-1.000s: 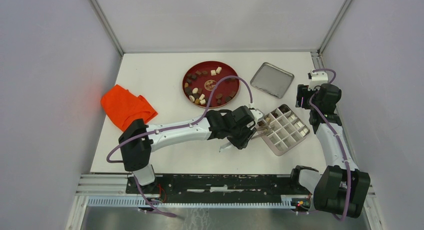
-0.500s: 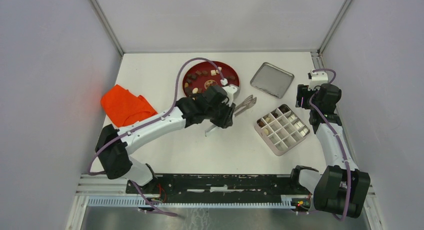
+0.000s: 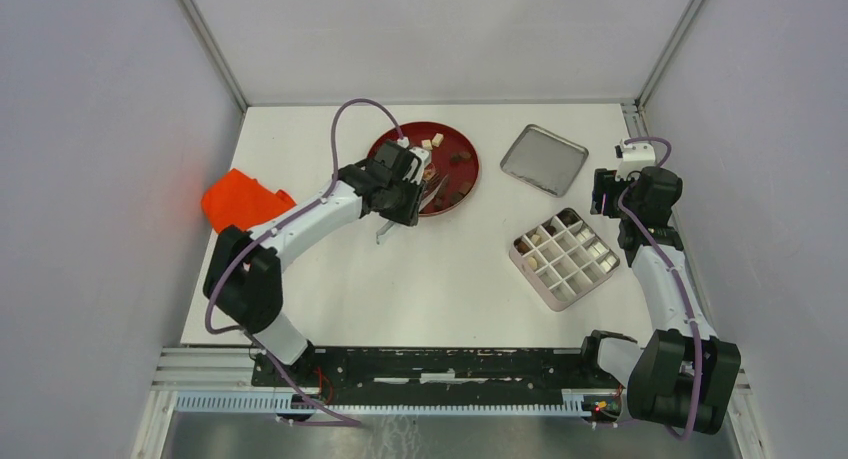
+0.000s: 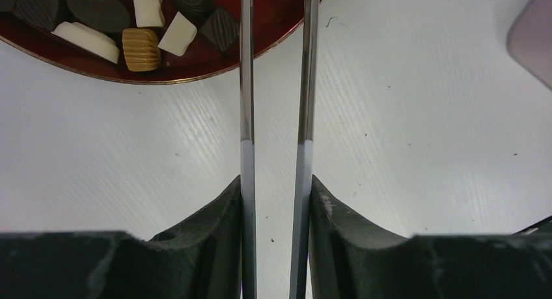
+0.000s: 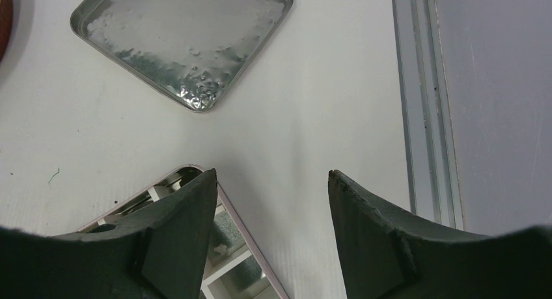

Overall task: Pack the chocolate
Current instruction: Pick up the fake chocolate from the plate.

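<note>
The tweezers (image 4: 246,84) are hovering over the red plate (image 4: 195,63).
The left gripper (image 4: 276,208) is clamping them lightly, prongs apart and empty where I can see, lining up a pick from the chocolates (image 4: 141,49) lying there; a few are sitting in the divided box (image 3: 532,277).

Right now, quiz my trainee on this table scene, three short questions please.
1. True or false: the left gripper is closed on tweezers.
2. Most chocolates lie on: A) the red plate, B) the metal tray, C) the orange cloth?
3. What does the right gripper hold?
Key: 1 true; 2 A; 3 nothing, it is open.
</note>
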Controlling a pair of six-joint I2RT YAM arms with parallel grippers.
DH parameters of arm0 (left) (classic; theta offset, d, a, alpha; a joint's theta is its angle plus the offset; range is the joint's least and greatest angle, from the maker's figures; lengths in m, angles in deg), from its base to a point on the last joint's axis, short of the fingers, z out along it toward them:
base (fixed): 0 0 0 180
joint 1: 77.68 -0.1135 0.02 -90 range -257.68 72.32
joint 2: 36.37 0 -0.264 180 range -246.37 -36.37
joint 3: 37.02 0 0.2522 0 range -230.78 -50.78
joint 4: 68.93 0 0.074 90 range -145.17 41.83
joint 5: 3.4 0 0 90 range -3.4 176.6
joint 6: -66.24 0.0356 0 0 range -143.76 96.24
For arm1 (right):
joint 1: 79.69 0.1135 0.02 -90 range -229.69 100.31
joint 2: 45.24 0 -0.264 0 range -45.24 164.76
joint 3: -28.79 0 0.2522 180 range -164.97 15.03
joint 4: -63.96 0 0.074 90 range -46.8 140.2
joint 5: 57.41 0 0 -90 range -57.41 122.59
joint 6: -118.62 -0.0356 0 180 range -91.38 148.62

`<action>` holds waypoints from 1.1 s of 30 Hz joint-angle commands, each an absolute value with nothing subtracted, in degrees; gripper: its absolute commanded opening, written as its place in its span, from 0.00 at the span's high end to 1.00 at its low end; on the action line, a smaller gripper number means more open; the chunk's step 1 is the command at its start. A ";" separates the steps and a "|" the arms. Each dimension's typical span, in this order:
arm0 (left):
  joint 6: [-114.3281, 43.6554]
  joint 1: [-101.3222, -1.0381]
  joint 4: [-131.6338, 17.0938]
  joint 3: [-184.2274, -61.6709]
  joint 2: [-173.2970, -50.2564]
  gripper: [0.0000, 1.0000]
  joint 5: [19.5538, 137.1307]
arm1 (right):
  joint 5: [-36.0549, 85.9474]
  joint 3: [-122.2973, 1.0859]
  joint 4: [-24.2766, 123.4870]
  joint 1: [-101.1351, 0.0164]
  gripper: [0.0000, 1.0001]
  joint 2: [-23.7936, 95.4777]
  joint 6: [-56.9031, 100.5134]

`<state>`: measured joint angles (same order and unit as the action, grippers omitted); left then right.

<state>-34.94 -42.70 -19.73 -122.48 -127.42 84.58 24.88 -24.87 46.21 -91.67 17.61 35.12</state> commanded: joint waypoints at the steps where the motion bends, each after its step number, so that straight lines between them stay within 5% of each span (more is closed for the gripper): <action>1: -27.02 -43.03 -17.56 -127.71 -130.72 0.59 85.27 | 24.65 -25.49 47.01 -91.37 0.31 17.87 35.74; 33: -24.11 -43.71 -10.98 -135.95 -139.51 0.55 86.42 | 24.23 -25.58 46.84 -91.25 0.31 17.60 35.77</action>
